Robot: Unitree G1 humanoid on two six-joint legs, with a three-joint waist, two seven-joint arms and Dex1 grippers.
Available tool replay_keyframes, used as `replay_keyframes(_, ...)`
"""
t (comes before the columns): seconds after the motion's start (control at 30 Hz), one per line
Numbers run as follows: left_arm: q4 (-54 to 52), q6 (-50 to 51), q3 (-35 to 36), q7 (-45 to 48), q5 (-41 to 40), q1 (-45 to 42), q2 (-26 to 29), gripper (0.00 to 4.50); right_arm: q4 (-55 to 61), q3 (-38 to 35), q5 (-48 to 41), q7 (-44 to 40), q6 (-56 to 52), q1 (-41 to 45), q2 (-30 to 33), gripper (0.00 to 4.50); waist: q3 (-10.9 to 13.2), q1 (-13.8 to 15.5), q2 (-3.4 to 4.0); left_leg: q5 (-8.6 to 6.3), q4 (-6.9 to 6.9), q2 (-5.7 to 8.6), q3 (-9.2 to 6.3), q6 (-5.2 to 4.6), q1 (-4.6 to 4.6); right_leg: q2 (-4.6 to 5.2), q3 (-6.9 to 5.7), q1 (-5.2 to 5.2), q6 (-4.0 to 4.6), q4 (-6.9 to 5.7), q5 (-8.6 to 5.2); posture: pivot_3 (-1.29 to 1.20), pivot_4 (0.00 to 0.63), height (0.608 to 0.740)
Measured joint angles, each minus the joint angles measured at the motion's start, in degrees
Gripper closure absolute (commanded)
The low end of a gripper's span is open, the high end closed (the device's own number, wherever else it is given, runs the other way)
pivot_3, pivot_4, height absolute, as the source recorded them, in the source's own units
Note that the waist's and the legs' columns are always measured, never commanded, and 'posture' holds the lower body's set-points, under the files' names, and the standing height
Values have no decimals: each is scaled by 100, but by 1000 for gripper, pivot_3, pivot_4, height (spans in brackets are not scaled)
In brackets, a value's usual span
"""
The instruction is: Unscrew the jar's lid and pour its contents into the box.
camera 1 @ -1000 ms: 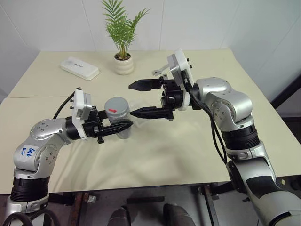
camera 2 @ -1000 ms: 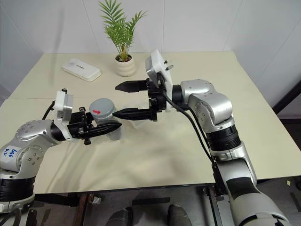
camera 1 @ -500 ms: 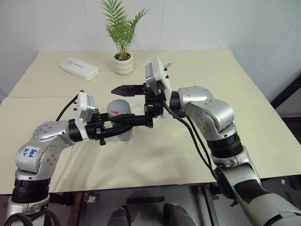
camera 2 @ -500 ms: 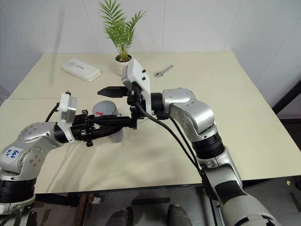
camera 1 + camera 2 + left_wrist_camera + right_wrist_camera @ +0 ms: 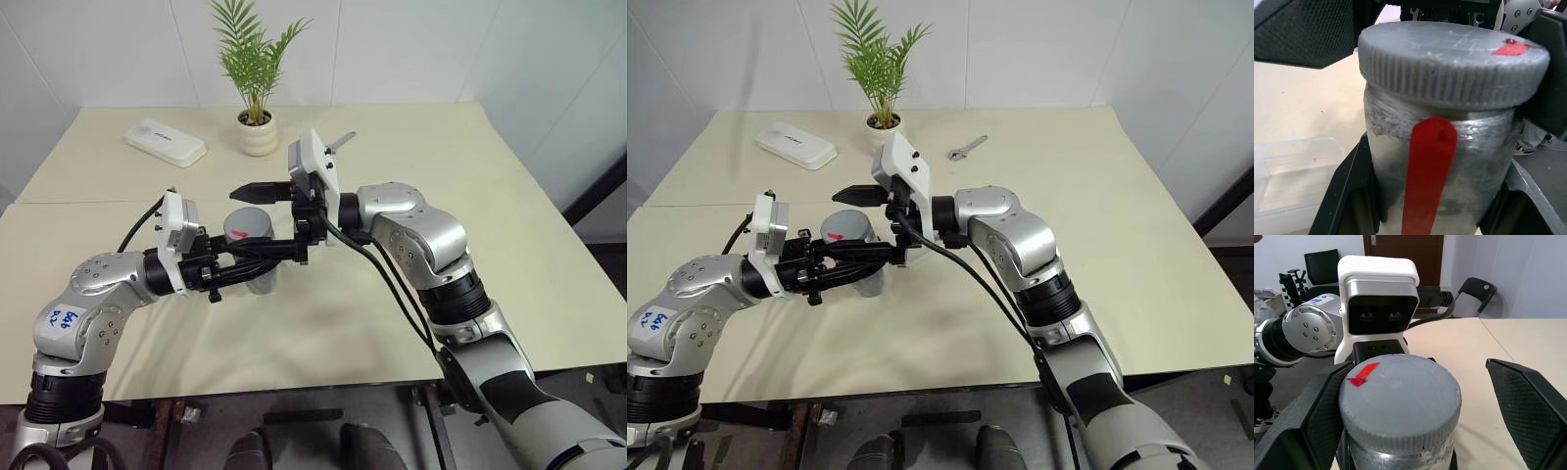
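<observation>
My left gripper (image 5: 257,266) is shut on the jar (image 5: 1440,147), a grey translucent cylinder with a red stripe, and holds it upright above the table. The grey ribbed lid (image 5: 1400,399) with a red mark sits on top. The right gripper (image 5: 1422,426) reaches in level from the right and stands open, one finger on each side of the lid; a clear gap shows on one side. In the left wrist view a corner of the clear plastic box (image 5: 1295,169) lies on the table below and beside the jar. The contents are hidden inside the jar.
A potted palm in a white pot (image 5: 258,133) stands at the back of the cream table (image 5: 411,323). The flat white case (image 5: 166,142) lies at the back left. A small wrench (image 5: 967,148) lies at the back, right of the pot.
My right gripper has swung left, from beside the jar to around its lid, still open. The left gripper and the jar have stayed put.
</observation>
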State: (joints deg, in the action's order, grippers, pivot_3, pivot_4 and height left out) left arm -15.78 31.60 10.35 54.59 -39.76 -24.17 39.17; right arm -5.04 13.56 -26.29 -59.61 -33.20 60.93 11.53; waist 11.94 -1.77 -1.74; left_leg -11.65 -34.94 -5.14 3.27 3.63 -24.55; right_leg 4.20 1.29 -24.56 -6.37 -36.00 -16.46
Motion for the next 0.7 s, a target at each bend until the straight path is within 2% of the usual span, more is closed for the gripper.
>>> replay_keyframes(0.23,135,-195,-1,-21,193,24,-8,2579,-264,-69,-99,-420,82,-1,530,20,0,11,0,0,-1,0,2,0,0,0,1,1,0,2,0,0,150,740)
replay_keyframes(0.43,153,-401,-21,163,195,29,-35,2579,-711,-688,34,-453,297,-240,1222,20,0,18,0,-3,0,0,8,-3,0,0,7,0,-1,6,1,0,150,740)
replay_keyframes(0.7,323,-542,-315,216,300,-35,-249,2579,-143,-955,-322,-712,62,-539,1459,20,0,-6,0,-6,-7,-5,32,-5,4,-13,43,-8,-13,3,7,0,150,740)
